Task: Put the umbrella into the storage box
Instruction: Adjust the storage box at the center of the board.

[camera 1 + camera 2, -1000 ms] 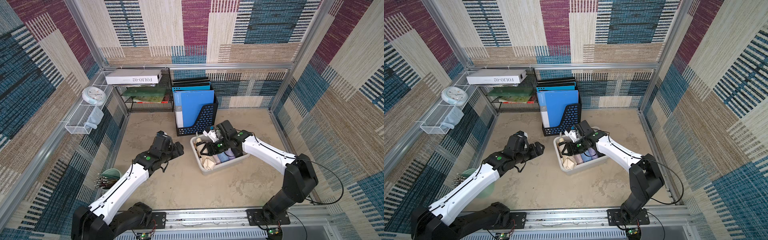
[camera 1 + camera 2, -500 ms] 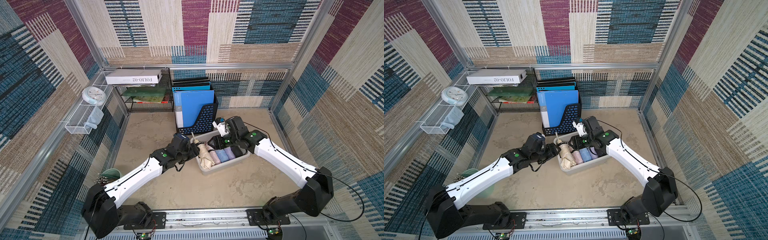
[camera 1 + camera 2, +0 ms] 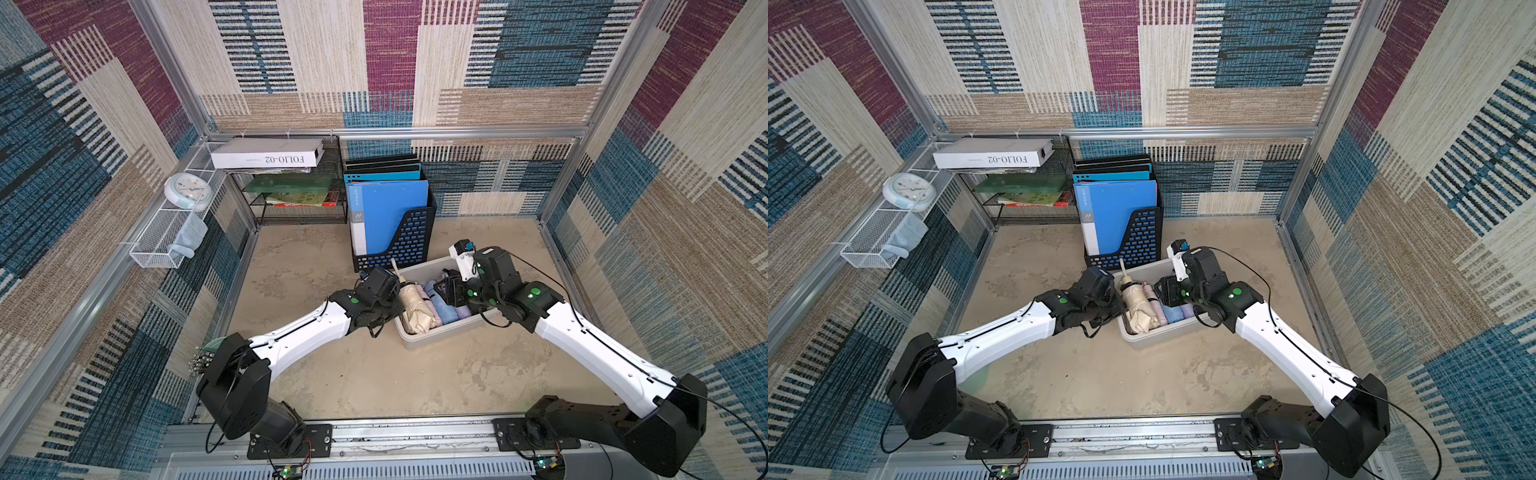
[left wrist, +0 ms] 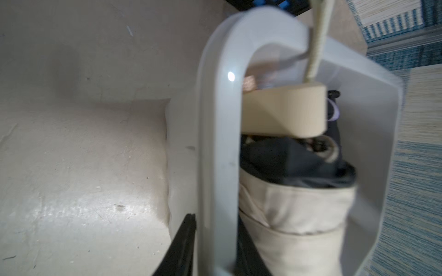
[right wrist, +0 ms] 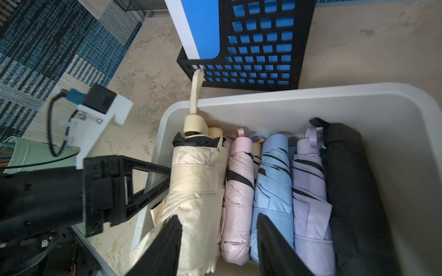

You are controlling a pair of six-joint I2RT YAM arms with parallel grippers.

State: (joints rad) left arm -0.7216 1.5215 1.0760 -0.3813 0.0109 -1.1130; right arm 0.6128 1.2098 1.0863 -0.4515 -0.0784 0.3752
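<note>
Storage box (image 3: 440,338): grey-white tub on the floor, just in front of the black file holder (image 3: 409,245).
Contents: five folded umbrellas side by side inside: cream umbrella (image 5: 196,181), pink umbrella (image 5: 239,191), blue umbrella (image 5: 272,181), lilac umbrella (image 5: 308,191), black umbrella (image 5: 349,181). Cream strap sticking up.
Progress: packing apparently complete, with no umbrella visible outside. Only turning the box straight, letting go and pulling clear left.
Left gripper (image 4: 215,243): astride the rim beside the cream umbrella, seemingly pinching the wall.
Right gripper (image 5: 220,241): jaws apart, empty, above the pink umbrella.
Writing: "FOLIO-02", upside down, on the white box file (image 3: 266,153). Small print on the blue folder (image 3: 390,212), illegible.
</note>
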